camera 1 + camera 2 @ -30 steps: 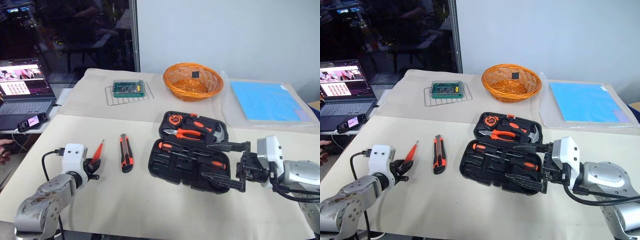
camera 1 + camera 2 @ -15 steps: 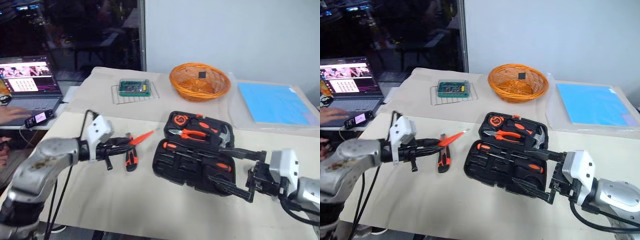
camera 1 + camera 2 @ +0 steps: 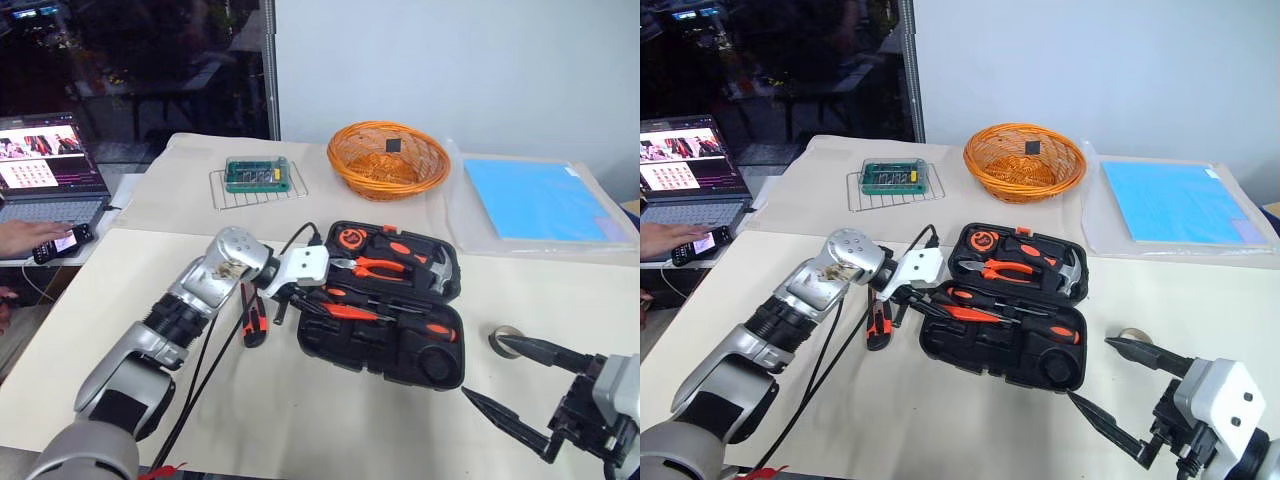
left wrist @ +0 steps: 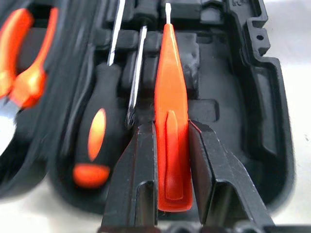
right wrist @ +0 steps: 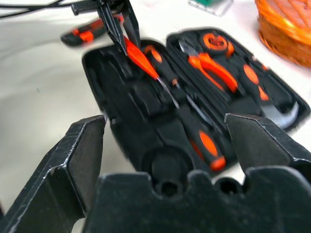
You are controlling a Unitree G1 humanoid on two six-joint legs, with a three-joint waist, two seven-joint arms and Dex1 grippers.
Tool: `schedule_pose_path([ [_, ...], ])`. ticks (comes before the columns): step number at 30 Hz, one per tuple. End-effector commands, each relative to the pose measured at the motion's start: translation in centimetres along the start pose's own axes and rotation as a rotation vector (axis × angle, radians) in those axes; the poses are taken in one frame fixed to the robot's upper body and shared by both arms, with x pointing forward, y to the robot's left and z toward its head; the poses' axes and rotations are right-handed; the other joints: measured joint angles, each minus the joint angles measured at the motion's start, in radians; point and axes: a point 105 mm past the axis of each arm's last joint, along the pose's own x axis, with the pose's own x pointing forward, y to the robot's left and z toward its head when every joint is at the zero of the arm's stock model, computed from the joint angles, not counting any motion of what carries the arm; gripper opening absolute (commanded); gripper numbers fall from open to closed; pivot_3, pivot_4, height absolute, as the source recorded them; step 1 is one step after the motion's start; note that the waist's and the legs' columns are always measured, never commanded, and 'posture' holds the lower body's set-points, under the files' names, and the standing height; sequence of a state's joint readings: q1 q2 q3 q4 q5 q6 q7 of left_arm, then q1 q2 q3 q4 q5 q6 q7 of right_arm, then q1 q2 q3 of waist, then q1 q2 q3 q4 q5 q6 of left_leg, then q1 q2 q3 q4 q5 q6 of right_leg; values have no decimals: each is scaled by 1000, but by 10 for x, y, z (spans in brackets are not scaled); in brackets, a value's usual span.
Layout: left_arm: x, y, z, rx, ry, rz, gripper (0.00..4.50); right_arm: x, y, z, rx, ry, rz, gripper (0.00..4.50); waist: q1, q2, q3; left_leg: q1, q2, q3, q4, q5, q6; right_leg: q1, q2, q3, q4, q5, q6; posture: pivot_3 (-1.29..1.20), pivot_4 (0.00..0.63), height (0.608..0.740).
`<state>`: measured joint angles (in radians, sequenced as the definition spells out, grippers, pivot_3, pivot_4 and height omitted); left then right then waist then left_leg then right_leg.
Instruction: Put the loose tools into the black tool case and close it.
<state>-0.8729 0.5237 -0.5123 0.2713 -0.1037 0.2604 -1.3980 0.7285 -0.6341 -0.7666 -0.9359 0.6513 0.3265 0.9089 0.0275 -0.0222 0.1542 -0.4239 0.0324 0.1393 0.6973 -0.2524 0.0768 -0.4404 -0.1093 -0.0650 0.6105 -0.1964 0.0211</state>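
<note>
Over the open black tool case (image 3: 385,315), now hovering where a second ago still at the table's left edge: left gripper (image 4: 170,145) clamping a slim orange screwdriver (image 4: 171,116), lining it up above an empty recess. Pulling back toward the near right edge, right gripper (image 3: 520,385) gaping empty. Still lying loose: utility knife (image 3: 252,318), tape roll (image 3: 505,340).

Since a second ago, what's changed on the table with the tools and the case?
The left hand, gripping the orange screwdriver, carried it from the table left of the knife across to the open case and now holds it over the case's recesses. The right hand, wide open, drew back from the case, uncovering the tape roll. Knife, case, basket and laptop stayed put.
</note>
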Motion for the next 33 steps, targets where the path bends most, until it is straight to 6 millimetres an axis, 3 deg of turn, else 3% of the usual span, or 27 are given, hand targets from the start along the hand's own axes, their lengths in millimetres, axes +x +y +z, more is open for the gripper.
schedule_pose_path([
  [1,3,9,6,49,37,8,439,-5,-2,8,-52,-11,39,4500,1,0,0,0,0,-1,1,0,0,0,0,0,1,0,0,0,150,740],
  [7,8,10,-3,58,114,-8,439,-2,-12,12,-85,-11,81,4500,0,0,0,0,0,-2,3,0,0,1,-1,0,1,1,0,0,150,740],
  [18,12,12,-7,53,128,-21,439,3,-10,15,-86,-27,97,4500,10,0,0,0,0,-3,5,0,1,2,0,-1,1,1,0,0,150,740],
  [20,11,13,-1,63,88,-19,1470,3,-10,15,-86,-27,99,4500,10,0,0,0,0,-3,5,0,1,2,0,-1,1,1,0,0,150,740],
  [23,-2,18,18,45,-33,25,2467,3,-10,15,-84,-27,101,4500,10,0,0,0,0,-3,5,0,1,2,0,-1,1,1,0,0,150,740],
  [26,-16,12,31,-14,-141,10,2467,4,-11,14,-82,-29,101,4500,9,0,0,-1,0,-3,5,0,1,1,0,-1,1,1,0,0,150,740],
  [29,-21,9,36,-122,-266,34,1740,8,-12,13,-80,-40,100,4500,8,0,0,-1,0,-3,5,0,1,1,0,0,1,1,0,0,150,740],
  [33,-9,12,38,-193,-354,120,181,11,-13,14,-81,-48,101,4500,13,0,0,-1,0,-4,6,0,2,2,0,0,2,1,1,0,150,740],
])
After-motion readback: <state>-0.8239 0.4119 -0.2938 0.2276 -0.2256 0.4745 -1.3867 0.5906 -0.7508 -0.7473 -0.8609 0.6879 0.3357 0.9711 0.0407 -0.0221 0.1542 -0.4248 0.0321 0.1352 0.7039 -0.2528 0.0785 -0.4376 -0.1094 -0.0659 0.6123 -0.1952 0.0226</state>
